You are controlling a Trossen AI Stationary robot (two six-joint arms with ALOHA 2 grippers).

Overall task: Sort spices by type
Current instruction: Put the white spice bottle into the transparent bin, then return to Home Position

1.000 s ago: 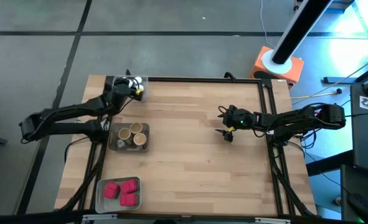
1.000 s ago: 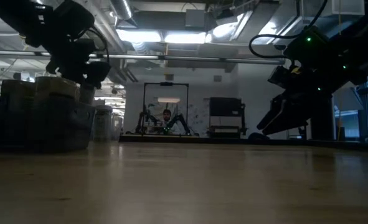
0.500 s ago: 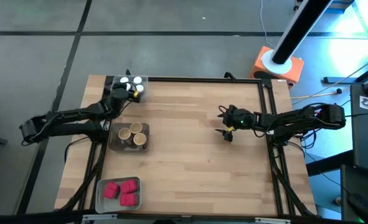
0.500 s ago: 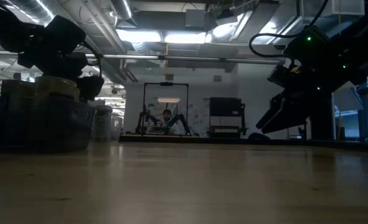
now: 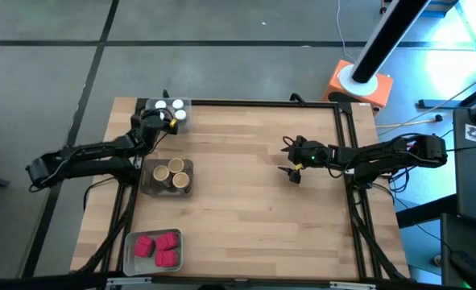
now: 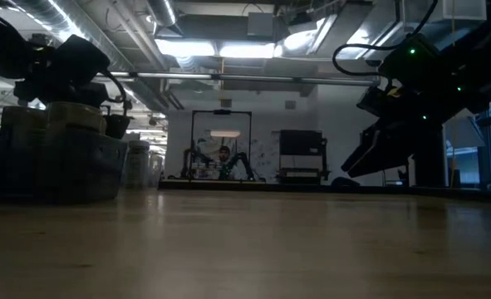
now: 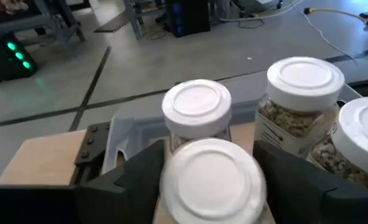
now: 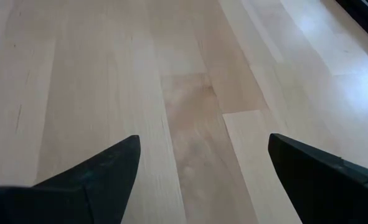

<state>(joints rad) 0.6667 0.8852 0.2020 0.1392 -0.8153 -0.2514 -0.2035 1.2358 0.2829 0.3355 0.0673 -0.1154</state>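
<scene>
Wooden table [image 5: 246,185] with three trays [image 5: 167,178], apparently all along its left edge.

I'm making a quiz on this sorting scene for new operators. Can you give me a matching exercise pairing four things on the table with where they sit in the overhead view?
Things:
1. white-lidded jars
2. tan-lidded jars
3. pink boxes
4. right end effector

Places:
A. tray at the near left corner of the table
B. above bare wood, right of the table's centre
C. tray at the far left corner, beside the left end effector
D. tray midway along the left edge

Pairs: 1-C, 2-D, 3-A, 4-B
</scene>
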